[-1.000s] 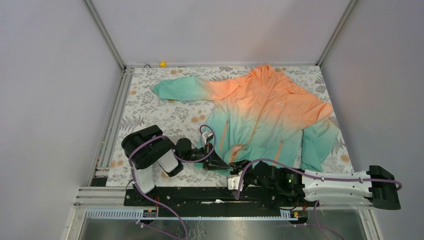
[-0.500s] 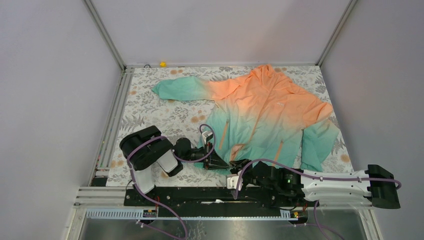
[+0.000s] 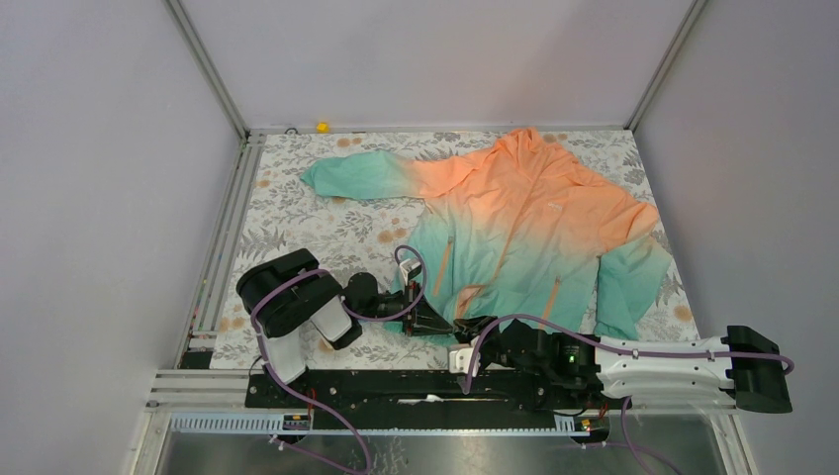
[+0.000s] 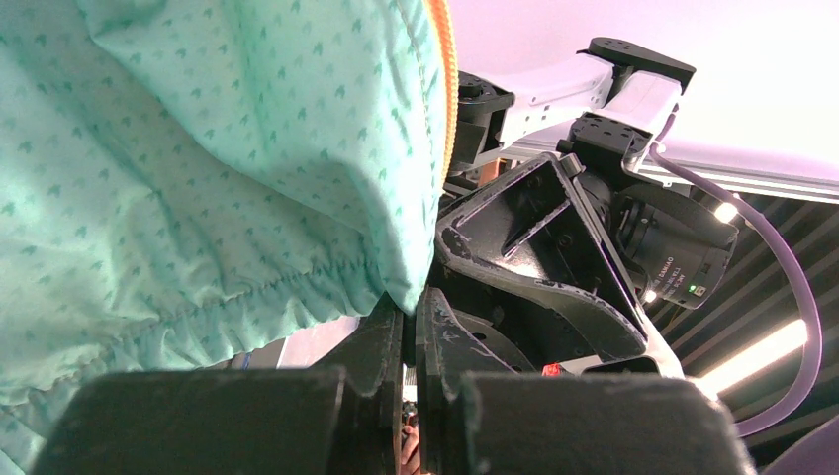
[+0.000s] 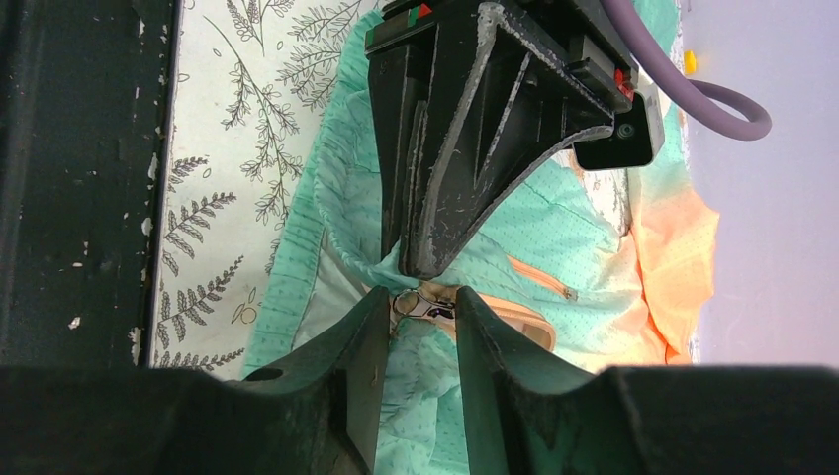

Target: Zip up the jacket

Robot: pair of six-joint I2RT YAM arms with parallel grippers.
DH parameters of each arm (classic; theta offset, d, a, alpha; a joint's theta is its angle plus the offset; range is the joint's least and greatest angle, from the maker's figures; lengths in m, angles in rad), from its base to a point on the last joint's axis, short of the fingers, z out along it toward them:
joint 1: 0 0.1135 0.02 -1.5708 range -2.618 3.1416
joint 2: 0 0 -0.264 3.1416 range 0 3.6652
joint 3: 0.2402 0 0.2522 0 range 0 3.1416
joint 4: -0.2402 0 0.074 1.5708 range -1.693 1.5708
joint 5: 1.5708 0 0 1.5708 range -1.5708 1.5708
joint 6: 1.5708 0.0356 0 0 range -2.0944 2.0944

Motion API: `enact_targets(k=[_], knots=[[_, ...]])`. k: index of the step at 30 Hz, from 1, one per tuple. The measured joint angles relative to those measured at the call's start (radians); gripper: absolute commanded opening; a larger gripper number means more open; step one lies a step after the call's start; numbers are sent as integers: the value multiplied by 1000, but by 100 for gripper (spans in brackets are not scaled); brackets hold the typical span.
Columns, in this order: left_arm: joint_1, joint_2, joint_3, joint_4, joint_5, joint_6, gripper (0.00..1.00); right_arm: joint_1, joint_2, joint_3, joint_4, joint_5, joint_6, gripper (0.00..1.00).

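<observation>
The jacket [image 3: 524,223] lies spread on the floral table, orange at the hood and shoulders, teal at the hem. My left gripper [image 3: 442,327] is shut on the teal hem [image 4: 297,297] by the orange front zipper [image 4: 445,89], pinching a fold of fabric. My right gripper [image 3: 475,332] is just right of it at the hem. In the right wrist view its fingers [image 5: 368,336] stand slightly apart on either side of the metal zipper pull [image 5: 423,306], with the left gripper's jaw tip just above it.
The floral tablecloth [image 3: 326,223] covers the table. The jacket's right sleeve [image 3: 366,178] stretches to the left. A small yellow object [image 3: 322,127] sits at the back edge. Aluminium rails [image 3: 228,228] border the left side and the black base rail [image 3: 416,381] the near edge.
</observation>
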Motion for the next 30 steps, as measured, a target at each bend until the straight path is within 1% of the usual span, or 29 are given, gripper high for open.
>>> enact_targets(k=[3, 6, 15, 30], knots=[[0, 0, -1, 0, 0, 0, 0, 0, -3, -6, 10, 0, 0, 33], [0, -2, -3, 0, -1, 0, 0, 0, -6, -7, 13, 4, 4, 32], [0, -11, -6, 0, -4, 0, 0, 3, -44, -7, 14, 17, 31, 32], [0, -12, -17, 0, -5, 0, 0, 3, -58, -7, -8, 18, 53, 30]])
